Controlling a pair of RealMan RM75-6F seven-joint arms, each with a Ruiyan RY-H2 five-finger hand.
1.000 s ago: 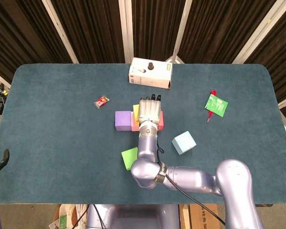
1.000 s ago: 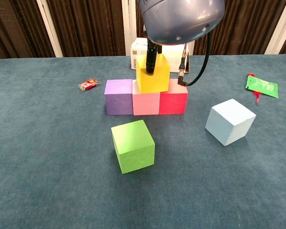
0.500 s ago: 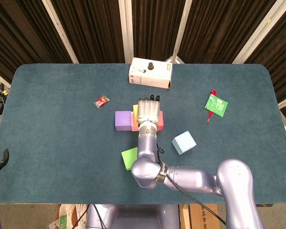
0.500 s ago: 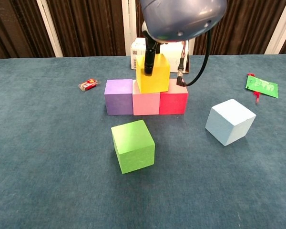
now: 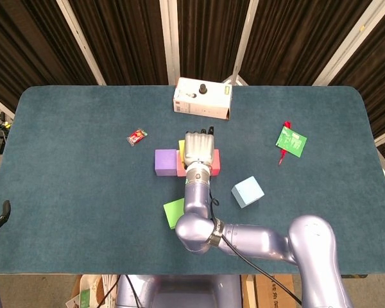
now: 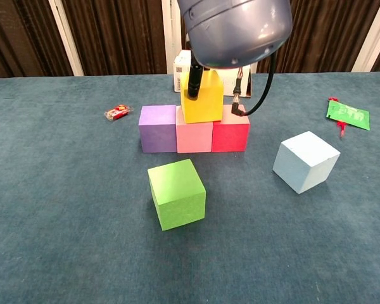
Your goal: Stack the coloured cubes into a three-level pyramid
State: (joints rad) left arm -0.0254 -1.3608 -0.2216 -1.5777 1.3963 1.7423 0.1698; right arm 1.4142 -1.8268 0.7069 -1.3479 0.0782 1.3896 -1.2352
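Note:
A purple cube, a pink cube and a red cube stand in a row, touching. A yellow cube sits on top, mostly over the pink one. My right hand covers it from above and grips it, with a dark finger down its front face. In the head view only a yellow sliver shows. A green cube lies loose in front of the row. A light blue cube lies to the right. A dark tip of my left hand shows at the left edge.
A white box stands behind the row near the far edge. A small red wrapper lies to the left of the cubes. A green packet with a red tag lies at the right.
My right hand and the yellow cube have shifted slightly left along the top of the row. The other cubes have not moved.

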